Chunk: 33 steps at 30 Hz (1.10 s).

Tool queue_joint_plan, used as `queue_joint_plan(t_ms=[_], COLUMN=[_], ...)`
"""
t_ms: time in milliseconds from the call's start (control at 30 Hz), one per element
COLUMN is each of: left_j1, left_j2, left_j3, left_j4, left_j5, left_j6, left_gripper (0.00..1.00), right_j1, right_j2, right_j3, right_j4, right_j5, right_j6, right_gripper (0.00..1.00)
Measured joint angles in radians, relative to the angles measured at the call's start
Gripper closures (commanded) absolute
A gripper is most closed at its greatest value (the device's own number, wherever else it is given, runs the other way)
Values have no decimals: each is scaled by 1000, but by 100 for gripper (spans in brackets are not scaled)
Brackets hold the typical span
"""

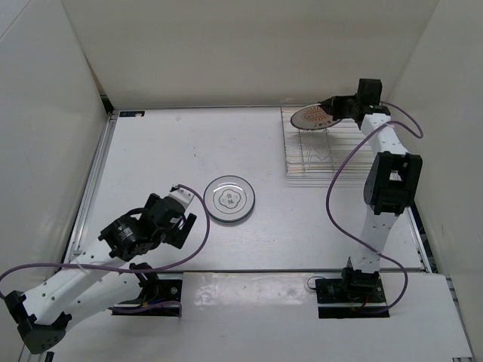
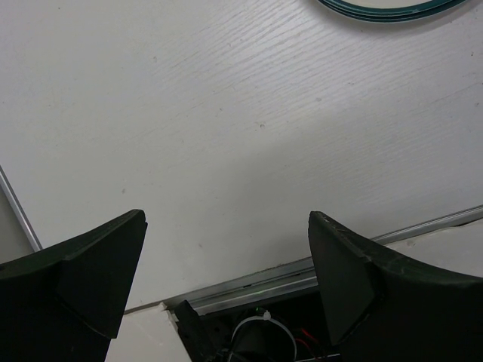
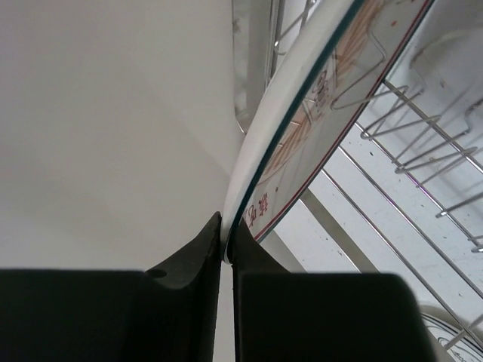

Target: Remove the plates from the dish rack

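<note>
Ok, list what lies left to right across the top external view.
Left pincer → plate on the table → orange plate → right pincer, shut on that plate's rim. The rack lies under the last two, so it is left out.

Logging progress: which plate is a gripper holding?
The orange sunburst plate, pinched at its rim by the right gripper at the dish rack; the dark-outlined plate lies flat on the table.
</note>
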Motion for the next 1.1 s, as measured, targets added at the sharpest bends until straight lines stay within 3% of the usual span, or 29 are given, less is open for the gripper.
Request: queue_joint_plan(t_ms=[567,1100], left_j1=[0,0], left_j2=[-7,33], left_j3=[-24,-26], left_j4=[34,56], left_j5=[14,34], left_j6=[19,68], left_gripper=[0,0], right_j1=[-6,-31], right_j2=[-109,-141], right_j3=[-97,-18], right_j4=[40,29], right_j5=[-29,-63], right_j6=[43,-3], right_gripper=[100,100])
